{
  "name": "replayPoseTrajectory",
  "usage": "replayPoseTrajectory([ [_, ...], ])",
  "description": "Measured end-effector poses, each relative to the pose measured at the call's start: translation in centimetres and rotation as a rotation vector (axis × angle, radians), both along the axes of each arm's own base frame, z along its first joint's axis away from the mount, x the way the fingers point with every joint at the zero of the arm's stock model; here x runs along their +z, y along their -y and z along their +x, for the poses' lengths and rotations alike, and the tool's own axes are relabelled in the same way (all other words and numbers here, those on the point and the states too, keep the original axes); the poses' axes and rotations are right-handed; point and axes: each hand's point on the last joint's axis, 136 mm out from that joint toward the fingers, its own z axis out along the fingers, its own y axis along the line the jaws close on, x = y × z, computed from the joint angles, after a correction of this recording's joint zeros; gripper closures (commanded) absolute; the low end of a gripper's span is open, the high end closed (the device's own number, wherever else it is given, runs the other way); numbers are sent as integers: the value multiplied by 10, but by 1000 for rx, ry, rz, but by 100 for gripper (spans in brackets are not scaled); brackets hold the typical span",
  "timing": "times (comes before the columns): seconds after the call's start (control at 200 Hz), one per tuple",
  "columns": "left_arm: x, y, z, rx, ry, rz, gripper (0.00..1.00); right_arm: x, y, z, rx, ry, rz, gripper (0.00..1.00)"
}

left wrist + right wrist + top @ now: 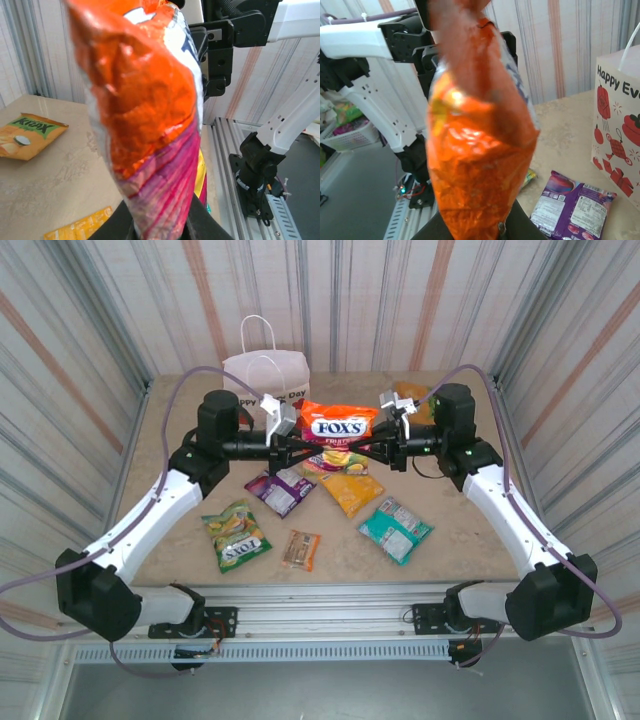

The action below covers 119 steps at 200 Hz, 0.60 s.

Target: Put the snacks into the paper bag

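7 snack packets and 1 paper bag (pixel 265 370) are counted. 6 packets are laid flat on the counter (pixel 455 555): a green packet (pixel 235 535), a purple packet (pixel 280 490), a yellow-orange packet (pixel 352 490), a teal packet (pixel 395 530), a small brown-orange bar (pixel 300 550) and an orange packet with a green label (pixel 30 135), the last being set near the far right corner. The 7th, an orange FOX'S packet (pixel 340 425), is held above the middle of the counter, just in front of the bag, which is stood upright at the far edge. The left fingers (pixel 117 230) are drawn nearly together and pinched on 1 end of it; the right fingers (pixel 525 227) are narrowed onto the other end. Its long axis is stretched left to right between the 2 arms, with the printed face turned to the front.
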Motion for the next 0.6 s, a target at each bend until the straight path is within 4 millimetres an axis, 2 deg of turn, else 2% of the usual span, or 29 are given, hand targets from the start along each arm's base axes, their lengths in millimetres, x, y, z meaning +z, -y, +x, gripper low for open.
replayPoseTrajectory([
  [0.08, 1, -11, 12, 75, -11, 6, 45, 2, 0, 5, -21, 20, 2, 96],
  [0.175, 2, -30, 29, 187, -20, 12, 35, 8, -1, 14, -53, 62, 10, 96],
  [0.341, -11, -64, 47, 380, -65, 39, 31, 33, -9, 50, -105, 134, 28, 96],
  [0.596, -50, -110, 64, 628, -177, 110, 31, 68, -33, 114, -140, 263, 72, 96],
])
